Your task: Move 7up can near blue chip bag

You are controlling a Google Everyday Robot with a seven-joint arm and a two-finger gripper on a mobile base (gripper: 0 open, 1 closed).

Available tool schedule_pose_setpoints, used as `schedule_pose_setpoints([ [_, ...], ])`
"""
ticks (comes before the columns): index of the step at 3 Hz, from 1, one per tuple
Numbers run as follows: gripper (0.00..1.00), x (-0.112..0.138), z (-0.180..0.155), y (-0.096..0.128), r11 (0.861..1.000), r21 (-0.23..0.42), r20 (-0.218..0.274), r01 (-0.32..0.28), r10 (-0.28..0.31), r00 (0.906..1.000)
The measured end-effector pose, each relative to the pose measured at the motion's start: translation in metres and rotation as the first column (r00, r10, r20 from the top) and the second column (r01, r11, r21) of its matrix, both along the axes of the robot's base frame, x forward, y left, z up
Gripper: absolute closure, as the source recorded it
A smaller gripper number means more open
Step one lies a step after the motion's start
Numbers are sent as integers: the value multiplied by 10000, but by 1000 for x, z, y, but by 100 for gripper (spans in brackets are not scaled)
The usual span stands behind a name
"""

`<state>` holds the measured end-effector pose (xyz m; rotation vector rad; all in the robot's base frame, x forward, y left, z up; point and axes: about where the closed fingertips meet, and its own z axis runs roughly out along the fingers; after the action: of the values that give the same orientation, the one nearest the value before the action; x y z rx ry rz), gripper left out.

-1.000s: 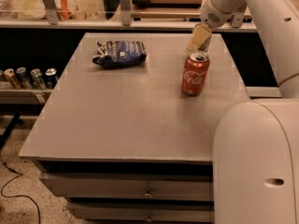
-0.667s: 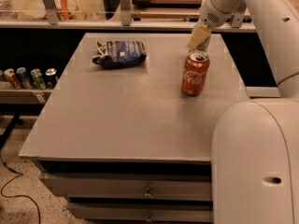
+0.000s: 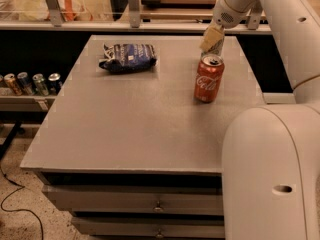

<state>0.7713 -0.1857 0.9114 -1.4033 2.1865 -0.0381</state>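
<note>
The blue chip bag lies wrinkled at the back left of the grey table. My gripper is at the back right of the table, just behind and above a red Coca-Cola can. Only a sliver of a silver and green can, the 7up can, shows beside the gripper. It is mostly hidden by the gripper and the red can. The gripper and the 7up can are about two can-heights to the right of the chip bag.
The red Coca-Cola can stands upright right in front of the gripper. My arm and white body fill the right side. Several cans stand on a low shelf left of the table. A railing runs behind.
</note>
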Motion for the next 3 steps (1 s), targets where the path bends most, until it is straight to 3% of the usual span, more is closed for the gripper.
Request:
schedule_pose_setpoints([
  [1, 100, 2, 7, 3, 9998, -150, 95, -152, 153, 9998],
  [3, 100, 3, 37, 18, 9967, -343, 586, -743, 762, 9954],
])
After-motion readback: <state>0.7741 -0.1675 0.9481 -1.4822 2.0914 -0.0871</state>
